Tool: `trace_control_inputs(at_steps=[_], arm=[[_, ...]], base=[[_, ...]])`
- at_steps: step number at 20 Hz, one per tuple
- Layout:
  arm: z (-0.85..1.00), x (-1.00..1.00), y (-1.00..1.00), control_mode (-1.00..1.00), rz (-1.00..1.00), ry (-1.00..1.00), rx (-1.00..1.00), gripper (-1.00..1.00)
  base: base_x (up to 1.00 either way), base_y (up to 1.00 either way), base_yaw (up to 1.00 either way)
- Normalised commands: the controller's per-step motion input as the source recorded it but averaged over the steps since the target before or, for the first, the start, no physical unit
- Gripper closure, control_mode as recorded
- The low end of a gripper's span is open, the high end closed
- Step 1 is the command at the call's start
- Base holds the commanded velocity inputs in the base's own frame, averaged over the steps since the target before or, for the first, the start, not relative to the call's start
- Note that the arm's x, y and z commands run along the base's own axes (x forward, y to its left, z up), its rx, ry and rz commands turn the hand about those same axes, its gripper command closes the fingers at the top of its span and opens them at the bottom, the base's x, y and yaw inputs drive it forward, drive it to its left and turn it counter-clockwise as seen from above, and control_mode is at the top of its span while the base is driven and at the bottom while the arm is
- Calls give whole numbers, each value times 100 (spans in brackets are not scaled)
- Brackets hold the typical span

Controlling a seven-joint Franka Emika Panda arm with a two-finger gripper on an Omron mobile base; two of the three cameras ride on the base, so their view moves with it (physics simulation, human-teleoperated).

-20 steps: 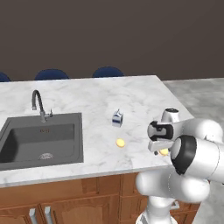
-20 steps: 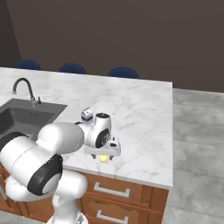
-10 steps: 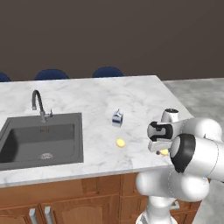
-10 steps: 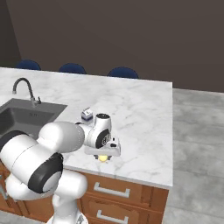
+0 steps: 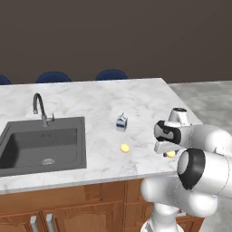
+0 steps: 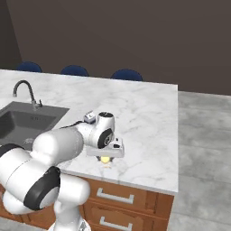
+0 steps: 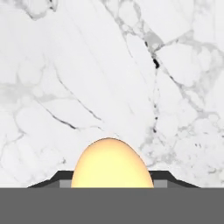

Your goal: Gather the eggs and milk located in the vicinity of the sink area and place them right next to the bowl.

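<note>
My gripper [image 7: 112, 186] is closed tight on an egg [image 7: 112, 164], low over the marble counter [image 5: 90, 97] near its front right edge. In the hand view the egg sits right between the two dark tips. From the left base view a bit of that egg [image 5: 170, 154] peeks out under the hand; same from the right, egg [image 6: 105, 159] under the gripper [image 6: 105, 155].

Second egg [image 5: 124, 147] lies loose on the counter, between sink [image 5: 43, 145] and my hand, just in front of the milk [image 5: 121, 122]. Milk stands upright, untouched, a little right of the sink's far corner.

No bowl visible from here, so I can't tell where the drop spot is.

Progress, as I judge it: early. One egg gripped, already lifted a little clear as far as I can tell; nothing delivered. Left to do: carry this egg to the bowl, come back for the loose egg, then the milk. Egg is round and slick, so the grip could slip on the lift.
</note>
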Motion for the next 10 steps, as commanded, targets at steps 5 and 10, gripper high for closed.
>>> trace_control_inputs(at_steps=[5,10], arm=[[96,-37,6,-100,0,-3,5,100],[95,-50,20,-100,1,0,2,100]], base=[[0,0,0],[0,0,0]])
